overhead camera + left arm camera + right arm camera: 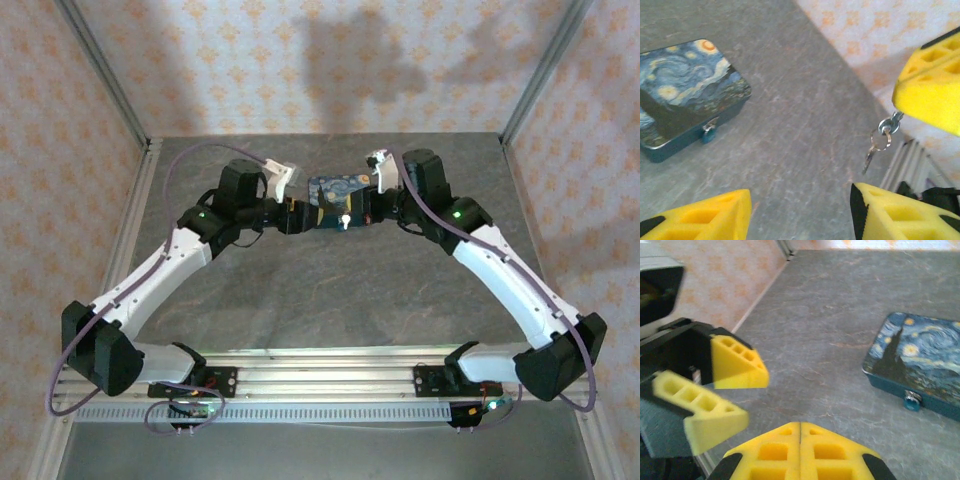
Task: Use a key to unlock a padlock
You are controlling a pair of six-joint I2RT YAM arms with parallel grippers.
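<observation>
The right gripper [800,442] is fully closed, its two yellow pads pressed flat together in its own wrist view. In the left wrist view it holds the key [869,159] by the upper end. A small metal piece sticks out from between the closed pads and a ring [880,140] is threaded through it. The slim pale key dangles from the ring in the air above the surface [805,100], touching nothing else. The left gripper [801,210] stands moderately wide with nothing between its fingers. The key hangs just above the finger on the right of that view, apart from it. In the right wrist view the same left fingers show spread in a V, close to the closed right gripper and facing it. The box [330,190], blue with yellow swirls on its lid, lies flat and closed on the grey surface toward the far side. In the top view the two grippers meet from either side, overlapping the box. The padlock [911,401], tiny and bluish with a bright metal bit at its top, hangs at the clasp on the box's front wall, low against the surface. It is well apart from the key and from both grippers. Whether its shackle is closed is too small to tell.
</observation>
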